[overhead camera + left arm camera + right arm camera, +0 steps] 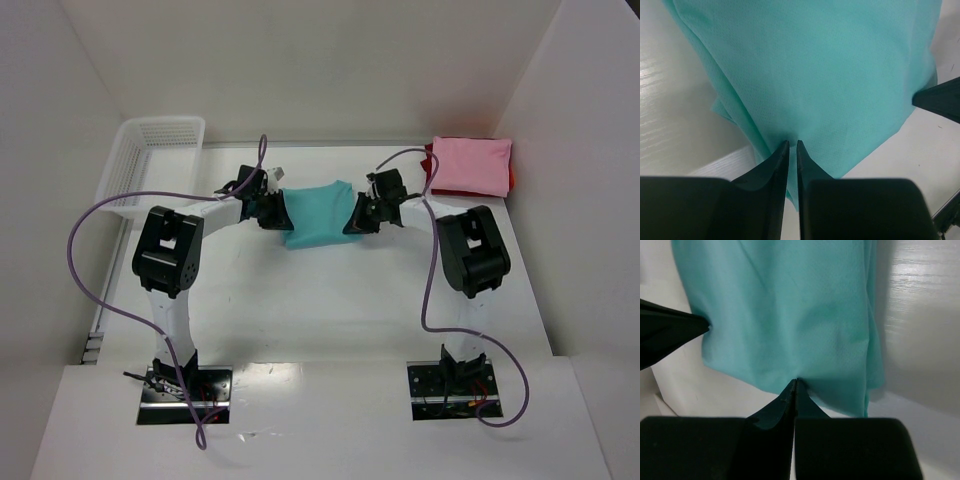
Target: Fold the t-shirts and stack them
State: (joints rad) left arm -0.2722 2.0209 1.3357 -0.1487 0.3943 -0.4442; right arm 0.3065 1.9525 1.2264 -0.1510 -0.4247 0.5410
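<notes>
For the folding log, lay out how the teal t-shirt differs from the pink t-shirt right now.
The teal t-shirt is pinched at its sides by the left end effector and right end effector; the pink t-shirt is untouched. The teal one lies centrally, uneven in outline; the pink one is a neat rectangle in the far right corner, stacked on a red t-shirt. Both are soft cloth.

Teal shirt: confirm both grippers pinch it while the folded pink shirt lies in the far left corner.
Wrong corner. The left gripper and right gripper do pinch the teal shirt, but the pink shirt lies in the far right corner, as the top external view shows.
</notes>
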